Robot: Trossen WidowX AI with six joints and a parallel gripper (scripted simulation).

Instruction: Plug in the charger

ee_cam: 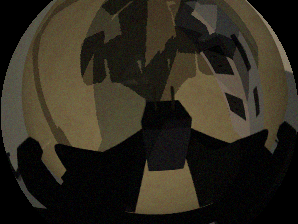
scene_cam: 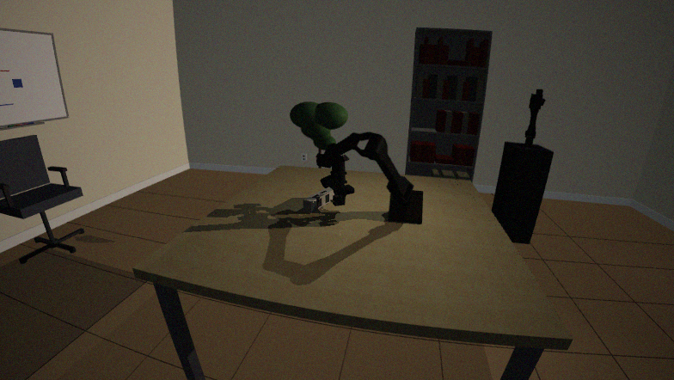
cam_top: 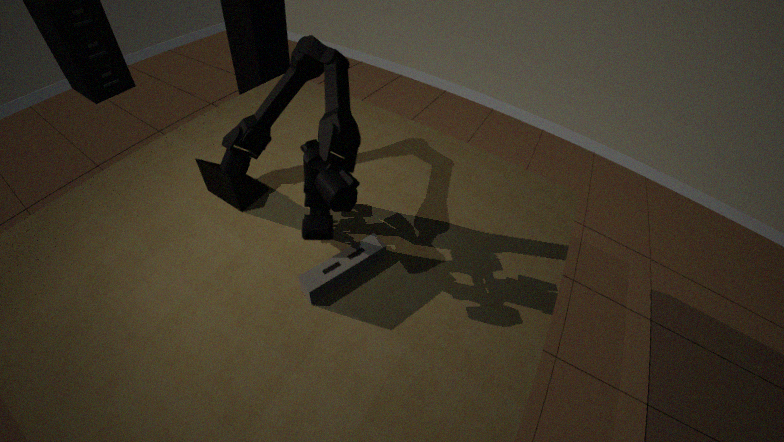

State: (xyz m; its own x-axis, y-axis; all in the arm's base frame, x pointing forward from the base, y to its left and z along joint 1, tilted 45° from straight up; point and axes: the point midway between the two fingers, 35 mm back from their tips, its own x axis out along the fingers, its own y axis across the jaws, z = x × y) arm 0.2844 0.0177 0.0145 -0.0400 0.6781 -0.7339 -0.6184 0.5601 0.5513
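Note:
The grey power strip (cam_top: 320, 276) (scene_cam: 311, 204) lies on the table, with dark outlet slots on its top. It shows at the right edge of the wrist view (ee_cam: 234, 86). My gripper (cam_top: 317, 229) (scene_cam: 338, 198) (ee_cam: 164, 131) points down and is shut on the dark two-prong charger (ee_cam: 165, 137). The charger's thin prongs (ee_cam: 174, 98) point toward the table. The gripper hangs just above the table beside the strip's far end, a little off to the side of the slots. In the top and exterior views the charger is too dark to tell apart from the fingers.
The arm's base (cam_top: 230, 183) (scene_cam: 406, 205) stands on the wooden table (cam_top: 137, 329) (scene_cam: 401, 283). Strong shadows of the arm fall across the table. A black pedestal (scene_cam: 520, 188), a bookshelf (scene_cam: 448, 99) and a chair (scene_cam: 27, 188) stand off the table.

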